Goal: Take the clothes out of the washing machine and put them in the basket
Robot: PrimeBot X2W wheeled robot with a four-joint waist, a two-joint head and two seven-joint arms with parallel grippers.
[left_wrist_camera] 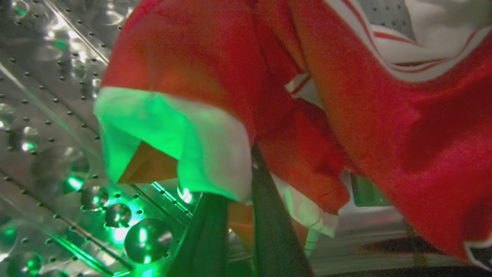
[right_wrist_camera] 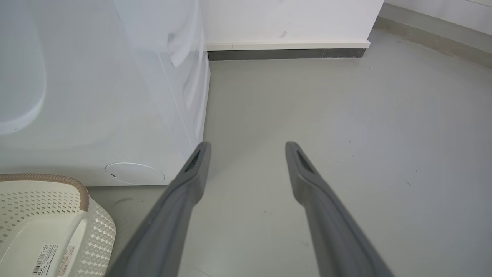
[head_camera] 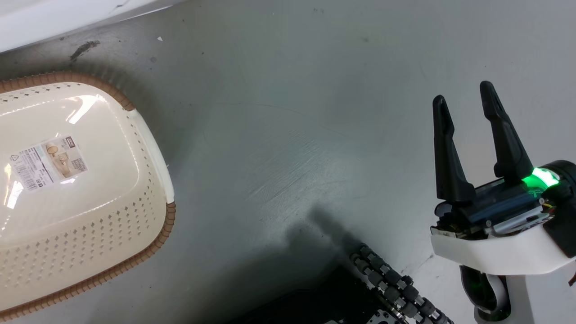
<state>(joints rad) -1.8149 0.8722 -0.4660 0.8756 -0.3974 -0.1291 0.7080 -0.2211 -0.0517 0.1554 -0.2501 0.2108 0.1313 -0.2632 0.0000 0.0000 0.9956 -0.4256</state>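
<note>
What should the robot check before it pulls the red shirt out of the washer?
1. The left gripper pinches the clothes: ok, red cloth sits between its fingers.
2. The clothes hang free of the washing machine drum: cannot tell.
3. The basket has nothing in it where it shows: ok.
4. The right gripper is open, apart from the basket: ok.

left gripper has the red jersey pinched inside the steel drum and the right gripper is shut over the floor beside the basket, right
Not quite: the right gripper, over the floor beside the basket, is open, fingers spread wide with nothing between them, as the right wrist view shows. The left gripper does pinch the red jersey inside the steel drum.
</note>
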